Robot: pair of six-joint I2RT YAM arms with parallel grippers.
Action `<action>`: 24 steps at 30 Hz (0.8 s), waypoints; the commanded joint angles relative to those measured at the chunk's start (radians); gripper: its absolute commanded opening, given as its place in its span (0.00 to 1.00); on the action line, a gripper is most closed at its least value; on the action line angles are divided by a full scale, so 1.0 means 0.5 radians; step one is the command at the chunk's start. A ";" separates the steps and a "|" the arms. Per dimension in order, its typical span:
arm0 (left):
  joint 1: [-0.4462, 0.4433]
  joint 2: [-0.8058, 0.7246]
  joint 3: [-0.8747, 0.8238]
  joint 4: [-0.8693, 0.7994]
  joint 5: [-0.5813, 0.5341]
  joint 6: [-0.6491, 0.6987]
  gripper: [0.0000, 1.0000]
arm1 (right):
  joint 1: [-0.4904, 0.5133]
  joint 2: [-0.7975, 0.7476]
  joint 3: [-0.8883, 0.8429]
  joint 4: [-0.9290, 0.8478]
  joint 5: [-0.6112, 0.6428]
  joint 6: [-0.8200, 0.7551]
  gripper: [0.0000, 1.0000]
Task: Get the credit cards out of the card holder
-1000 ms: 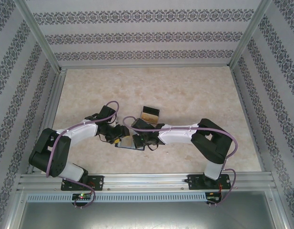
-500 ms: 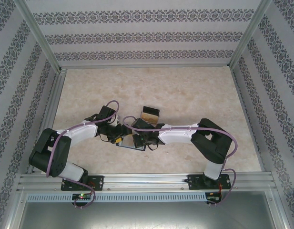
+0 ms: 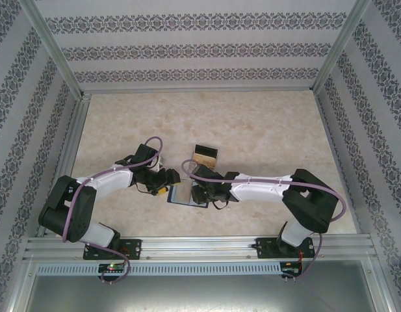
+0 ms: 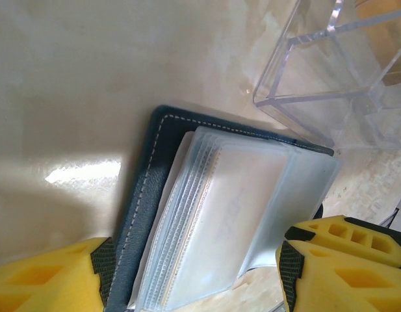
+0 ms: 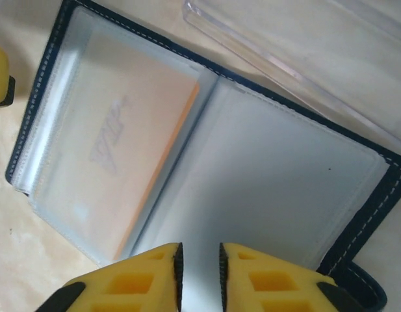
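The card holder (image 3: 184,195) lies open on the table between my two grippers, navy cover (image 4: 145,188) down and clear plastic sleeves (image 5: 284,188) up. In the right wrist view a pale credit card (image 5: 122,143) with an orange edge sits inside the left sleeve. My left gripper (image 4: 194,276) is open, with its yellow fingers wide apart on either side of the sleeve stack. My right gripper (image 5: 200,273) hovers over the right sleeve, its jaws a narrow gap apart with nothing between them. From above, the left gripper (image 3: 164,185) and right gripper (image 3: 200,194) flank the card holder.
A clear acrylic stand (image 3: 205,156) holding something brownish stands just behind the card holder; its walls (image 4: 330,71) are close to both grippers. The metal rail (image 3: 200,247) runs along the near edge, and patterned walls enclose the table.
My right gripper has parted its jaws from shut. The right arm has drawn back to the right, and the card holder has shifted slightly right. The left gripper opened a little wider.
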 commanded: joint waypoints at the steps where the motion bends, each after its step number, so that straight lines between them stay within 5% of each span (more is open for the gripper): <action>1: 0.009 -0.060 0.033 -0.063 -0.009 0.028 0.69 | -0.015 -0.130 -0.004 -0.083 0.080 0.043 0.28; 10: -0.023 -0.072 0.080 -0.052 0.023 0.034 0.68 | -0.068 -0.283 -0.159 -0.092 0.164 0.137 0.38; 24: -0.106 0.047 0.118 0.026 0.057 0.035 0.64 | -0.133 -0.065 -0.245 0.165 0.001 0.162 0.36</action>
